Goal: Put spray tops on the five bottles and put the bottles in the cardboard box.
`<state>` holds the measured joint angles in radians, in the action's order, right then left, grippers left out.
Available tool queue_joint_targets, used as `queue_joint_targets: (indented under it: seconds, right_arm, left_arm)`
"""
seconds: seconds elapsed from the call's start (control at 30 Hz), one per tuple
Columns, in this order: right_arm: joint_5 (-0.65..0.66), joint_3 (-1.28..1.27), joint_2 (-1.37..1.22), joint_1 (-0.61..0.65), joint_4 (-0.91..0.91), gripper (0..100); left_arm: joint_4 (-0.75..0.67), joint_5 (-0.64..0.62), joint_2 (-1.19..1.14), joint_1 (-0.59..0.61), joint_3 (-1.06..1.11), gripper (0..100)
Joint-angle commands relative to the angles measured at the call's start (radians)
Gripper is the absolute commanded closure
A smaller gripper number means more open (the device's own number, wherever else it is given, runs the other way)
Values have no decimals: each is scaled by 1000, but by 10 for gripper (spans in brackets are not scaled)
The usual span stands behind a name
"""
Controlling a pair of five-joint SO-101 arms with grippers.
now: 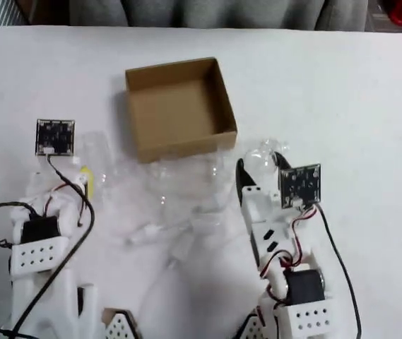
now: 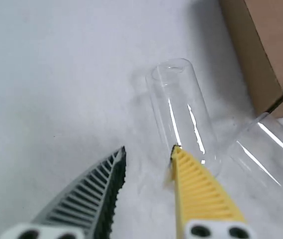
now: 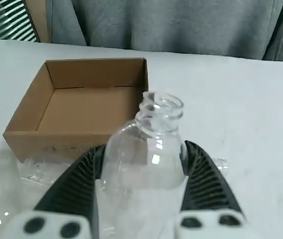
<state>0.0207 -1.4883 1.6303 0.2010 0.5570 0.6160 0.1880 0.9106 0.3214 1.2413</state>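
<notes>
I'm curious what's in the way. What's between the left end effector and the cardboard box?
A clear bottle lies on its side between the left end effector and the cardboard box, as the left wrist view shows.

The cardboard box (image 1: 179, 106) stands open-topped, so you can come down into it from above. Clear bottles (image 2: 183, 114) lie strewn on the tabletop (image 1: 356, 92) between the box and both arms, blocking low passes; wide tabletop flanks the box on each side.
</notes>
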Motion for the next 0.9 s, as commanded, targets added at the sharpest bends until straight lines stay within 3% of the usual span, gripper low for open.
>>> queue_joint_targets:
  seconds: [0.0, 0.27, 0.4, 0.5, 0.67, 0.87]
  right_arm:
    - [18, -5, 33, -2, -24, 983]
    - [23, -21, 38, -22, -24, 983]
    - [28, -21, 33, -22, -19, 983]
    - [26, -21, 33, -22, -18, 983]
    - [23, -21, 35, -22, -18, 983]
    - [20, -21, 33, -15, -19, 983]
  left_arm:
    - [68, 3, 7, -36, -29, 842]
    - [353, 11, 7, -255, -207, 842]
    - [563, 12, 7, -450, -313, 842]
    - [641, 14, -1, -647, -318, 841]
    - [589, 9, -1, -891, -198, 841]
    - [404, 31, -1, -929, -43, 841]
